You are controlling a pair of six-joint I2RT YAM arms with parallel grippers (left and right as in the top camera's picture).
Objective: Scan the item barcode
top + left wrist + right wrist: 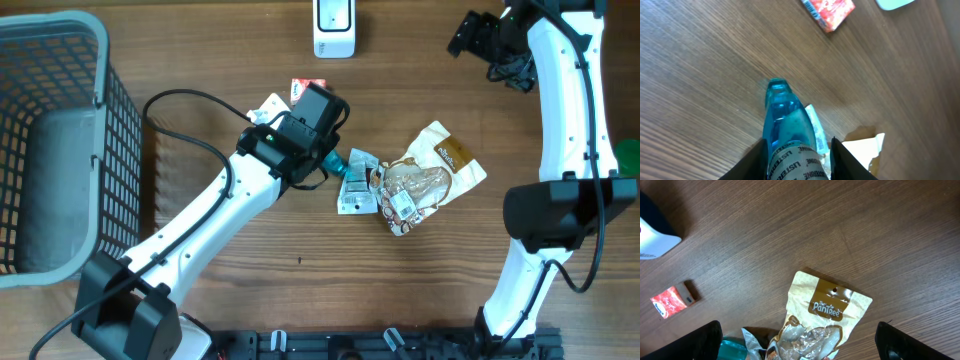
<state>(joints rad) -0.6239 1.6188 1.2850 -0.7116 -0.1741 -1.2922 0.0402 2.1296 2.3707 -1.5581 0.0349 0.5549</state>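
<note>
over on the left edge of the table [200,60] sits a big grey mesh basket [125,160], my guess is that's where scanned stuff ends up. left arm [200,215] reaches across to the pile in the middle, next to the snack pouch [440,165]. its hand [797,142] has a finger right up against each side of the blue mouthwash bottle [785,115], which looks to be held up above the wood. so it's actually clamped, not just loose around it. right hand [796,325] hangs spread wide with nothing in it, off to the right of the white scanner [334,25], probably parked out of the way. small red packet [829,10] lies apart from the pile. surface is dark wood grain, and none of the room shows.
</note>
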